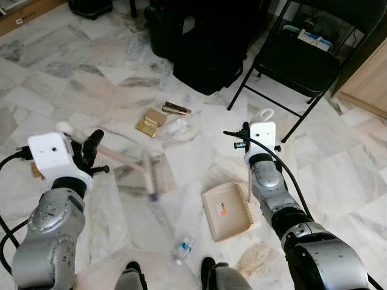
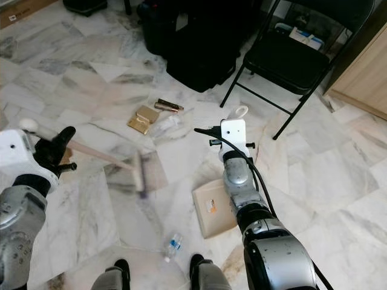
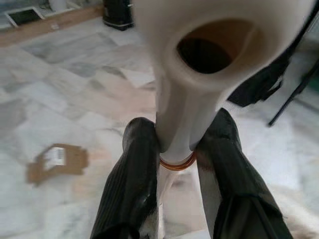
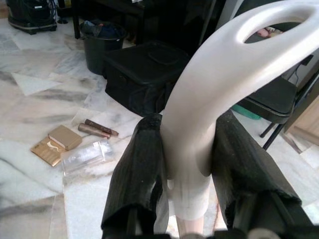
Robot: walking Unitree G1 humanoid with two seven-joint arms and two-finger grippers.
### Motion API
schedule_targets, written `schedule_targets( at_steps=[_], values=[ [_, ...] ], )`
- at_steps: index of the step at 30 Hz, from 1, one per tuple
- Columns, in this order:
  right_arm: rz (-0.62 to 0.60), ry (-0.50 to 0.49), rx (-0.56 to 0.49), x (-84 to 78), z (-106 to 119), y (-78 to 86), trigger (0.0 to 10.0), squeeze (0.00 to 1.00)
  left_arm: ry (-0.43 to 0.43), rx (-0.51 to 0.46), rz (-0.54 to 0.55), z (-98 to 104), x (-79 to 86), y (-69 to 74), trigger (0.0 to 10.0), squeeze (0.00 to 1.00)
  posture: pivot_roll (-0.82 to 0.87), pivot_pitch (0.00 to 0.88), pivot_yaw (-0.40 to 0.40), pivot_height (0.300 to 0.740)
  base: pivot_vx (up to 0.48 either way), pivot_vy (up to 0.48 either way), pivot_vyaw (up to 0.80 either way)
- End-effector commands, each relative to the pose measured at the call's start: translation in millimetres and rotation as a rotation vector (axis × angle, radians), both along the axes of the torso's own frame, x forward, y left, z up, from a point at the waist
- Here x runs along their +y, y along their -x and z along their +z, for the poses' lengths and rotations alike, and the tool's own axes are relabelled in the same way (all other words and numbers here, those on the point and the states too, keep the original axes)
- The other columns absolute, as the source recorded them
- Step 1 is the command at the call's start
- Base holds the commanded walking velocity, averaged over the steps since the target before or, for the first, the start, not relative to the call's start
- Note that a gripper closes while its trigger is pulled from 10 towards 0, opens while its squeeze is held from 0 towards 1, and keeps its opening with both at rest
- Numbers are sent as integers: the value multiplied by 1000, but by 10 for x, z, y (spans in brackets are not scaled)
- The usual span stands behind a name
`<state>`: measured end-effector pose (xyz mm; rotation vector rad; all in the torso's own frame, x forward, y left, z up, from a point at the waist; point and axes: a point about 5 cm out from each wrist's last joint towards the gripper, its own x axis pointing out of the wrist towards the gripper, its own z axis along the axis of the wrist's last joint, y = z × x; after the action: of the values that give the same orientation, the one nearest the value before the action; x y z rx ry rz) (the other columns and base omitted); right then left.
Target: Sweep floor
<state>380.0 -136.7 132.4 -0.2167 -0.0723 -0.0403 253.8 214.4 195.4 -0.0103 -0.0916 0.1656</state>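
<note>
My left gripper [image 1: 89, 152] is shut on the plastic handle of a hand brush [image 3: 189, 99] with a white looped end. Its bristle head [image 1: 150, 175] is blurred, low over the marble floor. My right gripper [image 4: 187, 159] is shut on the white looped handle [image 1: 263, 115] of a beige dustpan [image 1: 225, 211], which rests on the floor in front of my feet. Beyond the brush lie a gold box [image 1: 151, 122], a brown tube [image 1: 176, 109] and a clear wrapper [image 1: 173, 128]. A small plastic bottle [image 1: 184, 248] lies near my feet.
A black folding chair [image 1: 296, 60] stands ahead on the right, with black bags [image 1: 205, 54] to its left. A wooden cabinet [image 1: 369, 84] is at the far right. A black bin [image 4: 102, 45] stands further back. A cardboard scrap [image 3: 57, 159] lies on the floor.
</note>
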Motion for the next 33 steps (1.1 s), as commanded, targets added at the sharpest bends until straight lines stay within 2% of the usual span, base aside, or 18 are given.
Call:
schedule_targets(
  at_steps=[1, 3, 5, 13, 17, 20, 26, 27, 33],
  values=[
    [14, -27, 41, 7, -95, 30, 10000, 0, -58, -5, -27, -2, -31, 17, 10000, 0, 38, 291, -59, 740, 0, 0, 0],
    [42, -32, 46, 30, -101, 32, 10000, 0, -115, 7, -44, -12, -35, 18, 10000, 0, 39, 292, -59, 740, 0, 0, 0],
    [59, -34, 47, 54, -106, 37, 10000, 0, -135, 10, -49, -28, -30, 20, 10000, 0, 39, 291, -59, 740, 0, 0, 0],
    [81, -37, 35, 104, -104, 46, 10000, 0, -137, 39, -28, -208, 11, 69, 10000, 0, 39, 285, -58, 740, 0, 0, 0],
    [115, -30, 20, 124, -81, 47, 10000, 0, -169, 106, -46, -288, -10, 75, 10000, 0, 32, 279, -58, 740, 0, 0, 0],
    [166, -37, 37, 167, -100, 55, 10000, 0, -228, 204, -81, -401, -20, 72, 10000, 0, 34, 275, -57, 740, 0, 0, 0],
    [306, -9, 102, 354, -196, 104, 10000, 0, -240, 238, -94, -448, -15, 69, 10000, 0, 29, 264, -54, 740, 0, 0, 0],
    [352, -11, 124, 429, -236, 131, 10000, 0, -247, 248, -98, -441, -17, 49, 10000, 0, 29, 261, -54, 740, 0, 0, 0],
    [360, -17, 144, 470, -286, 157, 10000, 0, -303, 306, -111, -428, -18, 19, 10000, 0, 31, 264, -53, 740, 0, 0, 0]
  ],
)
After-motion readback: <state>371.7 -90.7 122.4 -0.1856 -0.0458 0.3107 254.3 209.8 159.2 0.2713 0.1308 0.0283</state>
